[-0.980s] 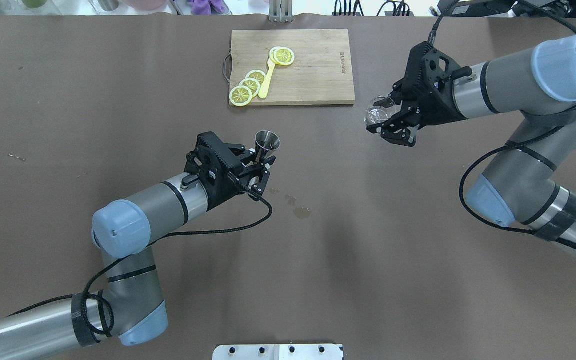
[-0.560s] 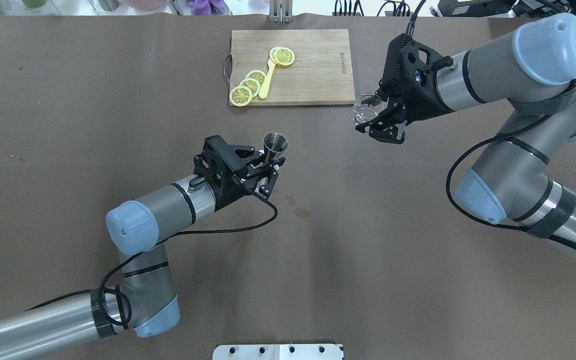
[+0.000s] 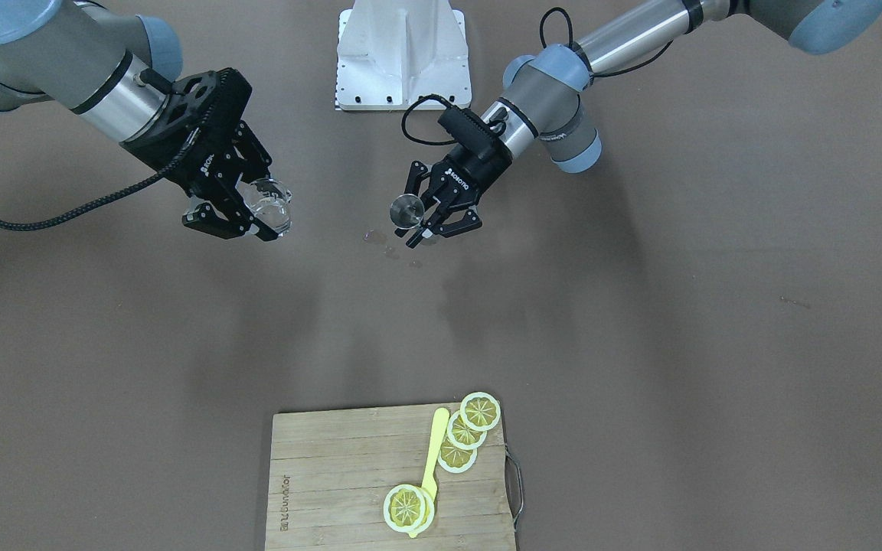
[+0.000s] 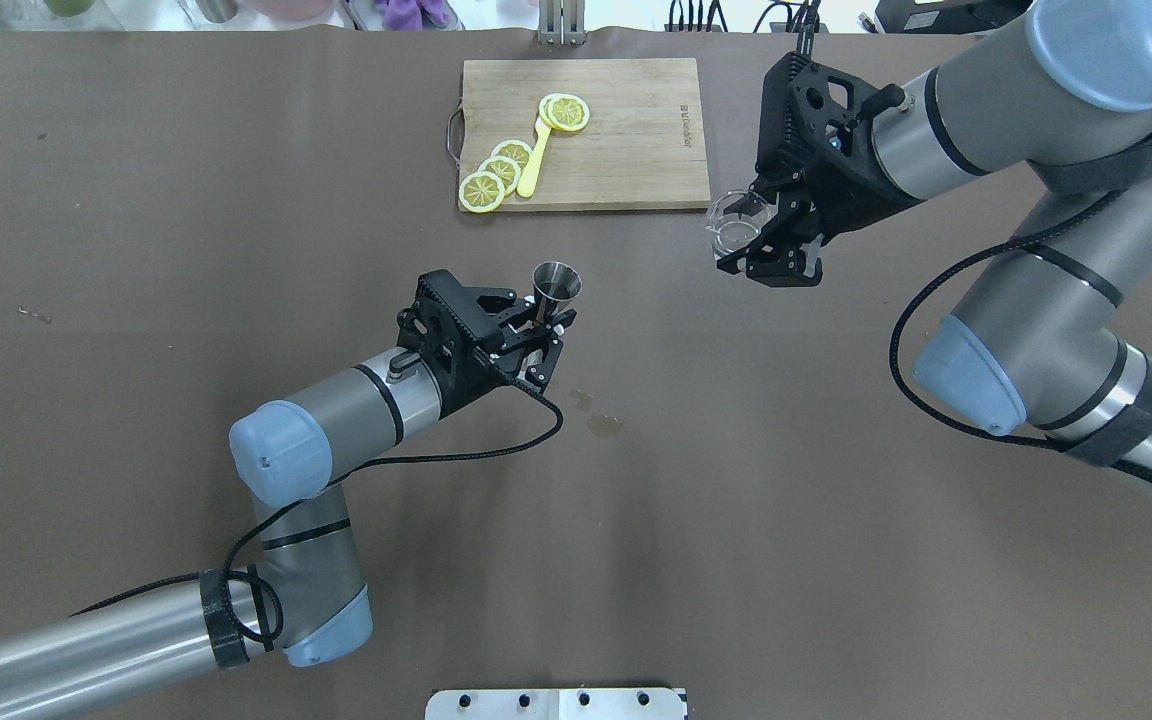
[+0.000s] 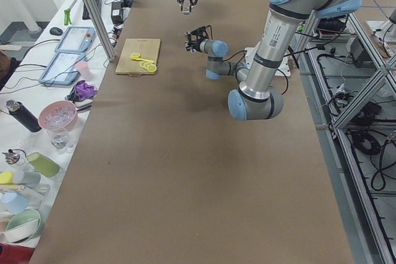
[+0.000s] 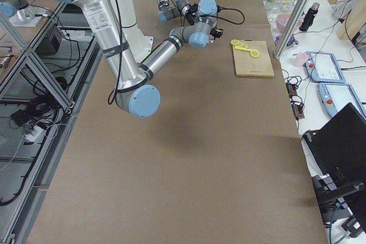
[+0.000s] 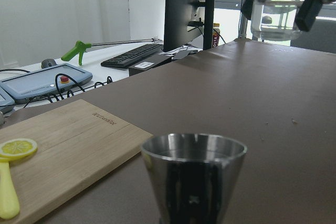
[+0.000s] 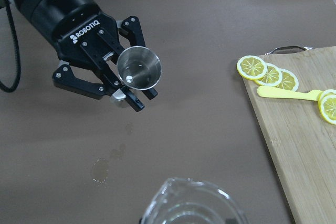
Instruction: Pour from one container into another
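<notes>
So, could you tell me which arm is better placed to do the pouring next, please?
Right. The right gripper holds the glass, which has liquid in it and hangs higher than the jigger. The left gripper holds the jigger upright and seemingly empty, ready to receive.

On your left wrist camera the jigger point(image 7: 193, 182) is cut off by the bottom edge partway down its cup, so the jaws holding it stay out of sight, and the glass beaker point(image 7: 275, 9) runs off the top edge. Your right wrist camera catches only the glass beaker's lip at the bottom edge, and the cutting board point(image 8: 299, 129) runs off to the right. In the left-end view the left gripper point(image 5: 193, 40) and right gripper point(image 5: 186, 1) are too small for you to read their jaws.
</notes>
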### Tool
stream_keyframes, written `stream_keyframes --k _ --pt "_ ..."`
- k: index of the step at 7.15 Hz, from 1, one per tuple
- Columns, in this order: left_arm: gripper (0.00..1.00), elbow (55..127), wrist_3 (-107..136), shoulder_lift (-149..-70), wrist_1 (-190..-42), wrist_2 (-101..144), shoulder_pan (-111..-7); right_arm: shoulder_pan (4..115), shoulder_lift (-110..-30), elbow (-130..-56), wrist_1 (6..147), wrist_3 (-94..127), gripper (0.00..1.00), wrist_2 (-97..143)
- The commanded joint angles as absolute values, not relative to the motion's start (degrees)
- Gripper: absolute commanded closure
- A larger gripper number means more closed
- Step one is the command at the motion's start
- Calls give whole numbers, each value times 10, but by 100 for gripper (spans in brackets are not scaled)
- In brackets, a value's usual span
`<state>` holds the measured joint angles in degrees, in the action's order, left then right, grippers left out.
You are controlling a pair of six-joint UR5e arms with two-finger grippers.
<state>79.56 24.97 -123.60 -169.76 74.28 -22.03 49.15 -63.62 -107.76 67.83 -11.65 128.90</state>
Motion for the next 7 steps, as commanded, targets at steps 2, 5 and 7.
stream_keyframes --k 2,5,7 --pt "100 795 250 -1242 -1709 741 -220 490 -628 -1089 739 -146 100 1287" --pt "100 770 248 -1245 -1753 735 -199 489 -595 -1086 806 -216 100 1284" --pt "100 768 235 -1246 -1757 715 -177 476 -583 -1080 821 -234 100 1281"
